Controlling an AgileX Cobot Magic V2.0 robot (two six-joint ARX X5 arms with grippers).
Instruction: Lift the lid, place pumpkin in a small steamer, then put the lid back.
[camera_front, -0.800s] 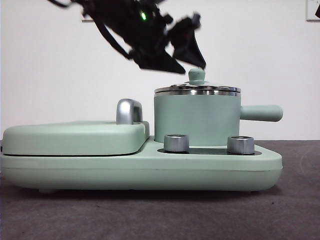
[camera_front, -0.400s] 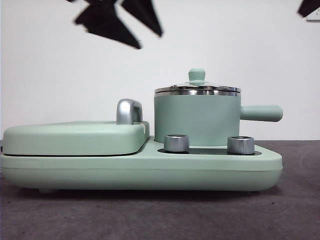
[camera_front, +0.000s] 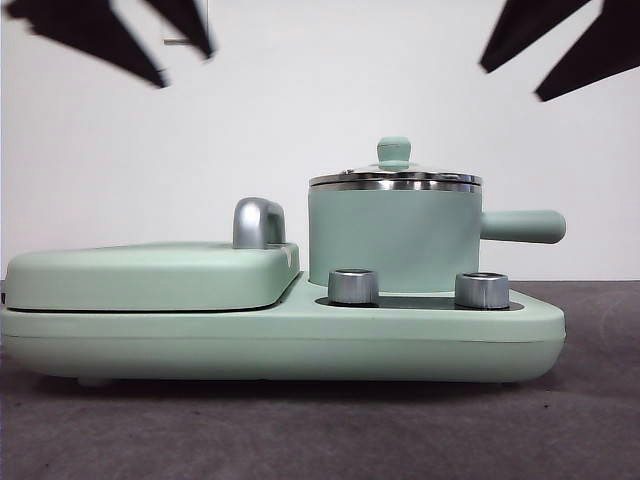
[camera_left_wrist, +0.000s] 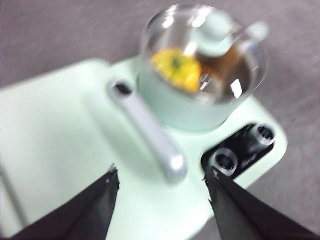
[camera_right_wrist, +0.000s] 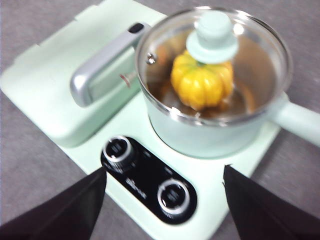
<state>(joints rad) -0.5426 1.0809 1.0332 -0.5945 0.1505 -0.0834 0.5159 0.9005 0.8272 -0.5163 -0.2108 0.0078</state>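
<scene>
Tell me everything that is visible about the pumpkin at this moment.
The pumpkin is a small, glossy yellow-orange toy with ribbed sides and a dark green stem on top. It sits inside the small steamer, seen through the glass lid, which rests closed on the pot's steel rim. The lid's knob hides part of its top. Neither gripper touches it. The front view cannot show it.

Open space lay above the lid across the upper middle of the front view. The left gripper occupied the upper left corner and the right gripper the upper right, both clear of the small steamer. The side handle projected at centre right; the chrome handle stood at centre left, beside the steamer wall.
</scene>
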